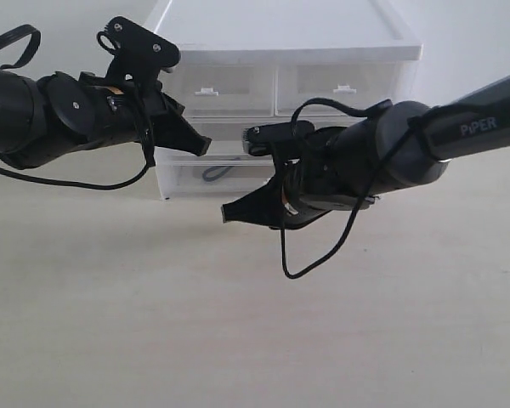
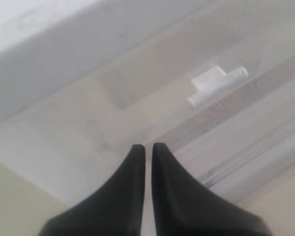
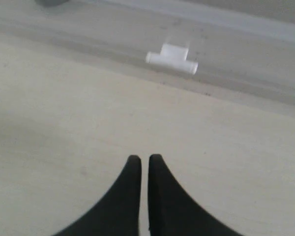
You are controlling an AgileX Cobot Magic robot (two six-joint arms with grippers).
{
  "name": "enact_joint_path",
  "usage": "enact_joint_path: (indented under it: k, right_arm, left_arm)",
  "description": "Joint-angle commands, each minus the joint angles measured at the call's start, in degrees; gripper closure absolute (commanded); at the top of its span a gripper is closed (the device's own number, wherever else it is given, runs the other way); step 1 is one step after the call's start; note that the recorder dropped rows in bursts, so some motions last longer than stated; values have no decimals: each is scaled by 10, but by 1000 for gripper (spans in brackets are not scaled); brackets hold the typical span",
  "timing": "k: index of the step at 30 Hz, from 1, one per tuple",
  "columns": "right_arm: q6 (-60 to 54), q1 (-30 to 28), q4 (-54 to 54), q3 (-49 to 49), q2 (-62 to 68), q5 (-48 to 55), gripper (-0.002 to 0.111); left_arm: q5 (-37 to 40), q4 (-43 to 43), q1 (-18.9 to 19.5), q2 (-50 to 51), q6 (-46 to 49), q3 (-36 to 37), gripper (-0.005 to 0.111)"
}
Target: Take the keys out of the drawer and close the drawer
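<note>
At the back of the counter (image 1: 238,340), the white drawer unit (image 1: 280,34) is standing with its front facing the exterior camera. The drawer (image 1: 180,185), the lowest tier, is lying full width along the unit's foot, its long axis running side to side. Inside it, in the unit's left half, the keys (image 1: 217,172) are showing through the translucent front only as a dark grey strap loop. The loop is stretching lengthwise along the drawer front, and the rings are too blurred to make out. Whether the drawer is sitting fully pushed in I cannot tell from this angle.

The left hand (image 1: 202,146) is hovering just in front of the unit's left side, above the drawer at about the middle tier, and is pointing inward across the front. Its fingers are lying together with only a hairline slit between them, holding nothing.

The right hand (image 1: 227,212) is hanging in front of the unit, clear of it and below the drawer front as the exterior view shows it, and is pointing toward the unit's left side. Its fingers are pressing together and gripping nothing. In the right wrist view a small white tab handle (image 3: 172,58) at the foot of the unit is lying ahead of those fingertips, well apart from them, with bare counter between.
</note>
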Motion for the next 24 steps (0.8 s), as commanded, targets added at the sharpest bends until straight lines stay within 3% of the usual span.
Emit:
enact_joint_path:
  k: [1,5,10,14,16,22,24]
  right_arm:
    - [3,0,-9,-26,-2,39,109]
    - [39,0,-24,-29,-2,29,108]
    - [229,0,-152,-29,8,18,108]
    - [298,13,-212,-29,9,54,108]
    - [323,21,-266,-29,9,70,108]
    - [337,21,-274,-29,9,41,108]
    - [337,21,-278,-29,9,41,103]
  left_arm:
    - [-326,-36,28,15,-3,-12,103]
    - [-326,-36,28,15,-3,-12,103]
    - [-326,-36,28,15,-3,-12,103]
    - [-326,-36,28,15,-3,-12,103]
    - [-326,-36,28,15,-3,-12,103]
    - [-326,-36,28,15,-3,-12,103]
    - [-326,-36,28,15,-3,-12,103]
